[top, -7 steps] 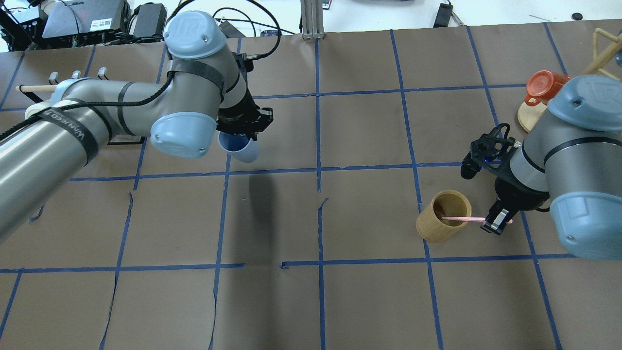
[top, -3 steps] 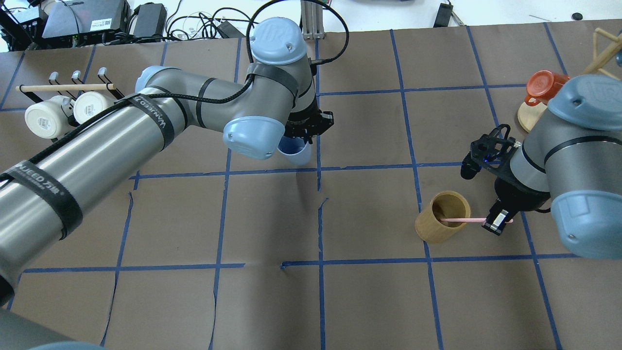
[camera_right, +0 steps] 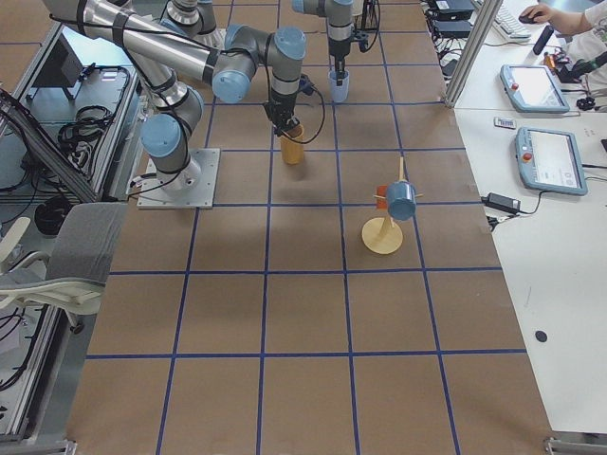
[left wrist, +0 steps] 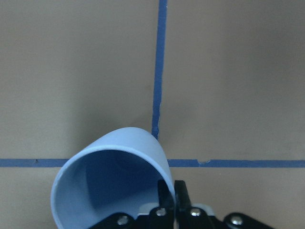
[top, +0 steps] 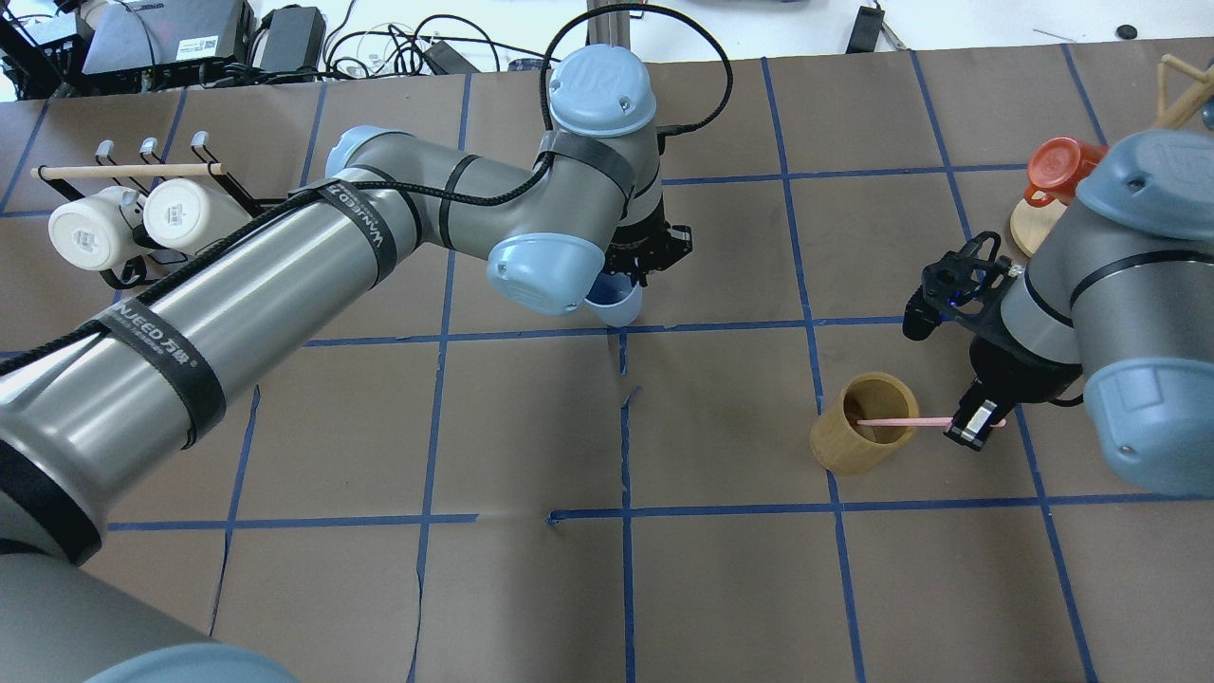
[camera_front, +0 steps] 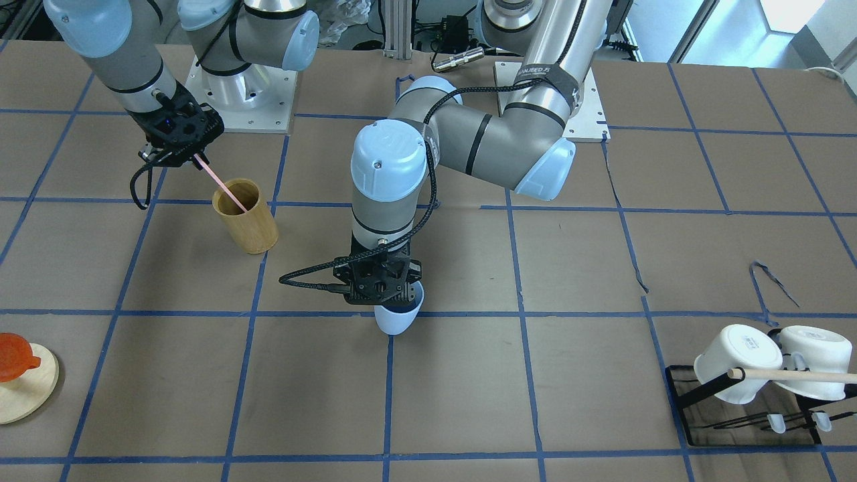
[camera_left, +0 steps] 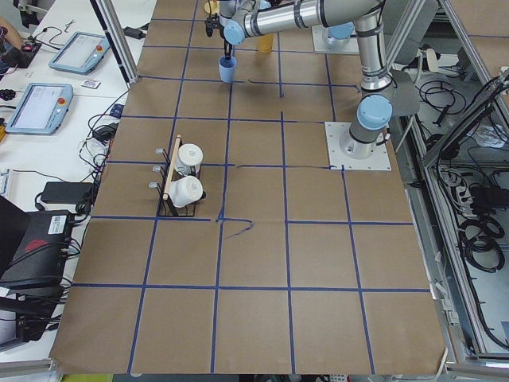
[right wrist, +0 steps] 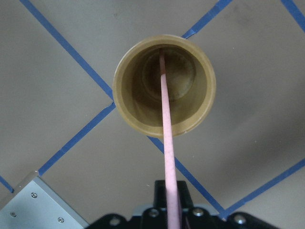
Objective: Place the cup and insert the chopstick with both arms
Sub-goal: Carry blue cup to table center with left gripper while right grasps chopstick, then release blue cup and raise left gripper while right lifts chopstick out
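My left gripper (top: 634, 270) is shut on the rim of the light-blue cup (top: 615, 305) and holds it upright over a blue tape crossing near the table's middle. The wrist view shows its fingers (left wrist: 167, 198) pinching the cup's wall (left wrist: 114, 181). I cannot tell whether the base touches the table. My right gripper (top: 972, 425) is shut on the upper end of the pink chopstick (top: 892, 421). The stick's lower end is inside the tan bamboo cup (top: 858, 441), as the right wrist view shows (right wrist: 167, 129).
A black rack (top: 123, 218) with two white mugs and a wooden dowel stands at the far left. An orange mug on a wooden stand (top: 1062, 166) is at the far right, behind my right arm. Brown paper with a blue tape grid covers the table.
My left arm has swung right, carrying the blue cup from the left squares to the centre line. The right gripper with the pink stick has barely moved.
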